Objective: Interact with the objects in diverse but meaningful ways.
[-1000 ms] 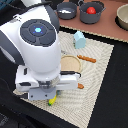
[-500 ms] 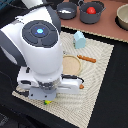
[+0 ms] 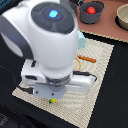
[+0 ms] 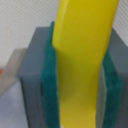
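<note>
Holding state: we see the hand (image 4: 75, 95) clamped on the yellow banana (image 4: 82, 60), green pads (image 4: 50, 85) pressing both sides.
Slip risk: we judge the smooth, curved banana may pivot or slide out if the arm swings.
Collision risk: the hand hangs low over the woven mat (image 3: 102, 75); descending further may jam the banana.
Arm pose: we see the wrist pointing straight down, well apart from the red tomato (image 3: 91, 10) in the dark grey pot (image 3: 93, 16).

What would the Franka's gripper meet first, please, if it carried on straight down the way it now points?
Probably the beige woven placemat. The gripper points down at it, shut on the yellow toy banana, whose tip shows just above the mat. The remaining gap is unclear in these views, so contact may come almost at once.
</note>
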Motion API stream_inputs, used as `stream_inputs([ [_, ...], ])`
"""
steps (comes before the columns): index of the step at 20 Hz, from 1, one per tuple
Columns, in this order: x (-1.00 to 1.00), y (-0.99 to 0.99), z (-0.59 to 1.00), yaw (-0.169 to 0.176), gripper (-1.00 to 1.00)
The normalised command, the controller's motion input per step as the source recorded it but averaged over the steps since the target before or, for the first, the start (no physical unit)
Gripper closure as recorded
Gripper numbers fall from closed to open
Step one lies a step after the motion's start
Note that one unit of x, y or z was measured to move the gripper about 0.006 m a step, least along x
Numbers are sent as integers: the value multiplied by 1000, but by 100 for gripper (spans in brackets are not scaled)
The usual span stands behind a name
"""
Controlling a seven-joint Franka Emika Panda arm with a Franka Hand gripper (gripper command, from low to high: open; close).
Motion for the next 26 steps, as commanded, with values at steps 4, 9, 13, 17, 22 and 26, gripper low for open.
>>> stream_inputs([
  [4,-822,376,18,111,100],
  [9,-818,342,5,130,100],
  [13,-800,366,-1,141,100],
  [17,-766,404,-2,142,100],
  [22,-802,491,-105,102,100],
  [26,-820,607,-229,53,100],
])
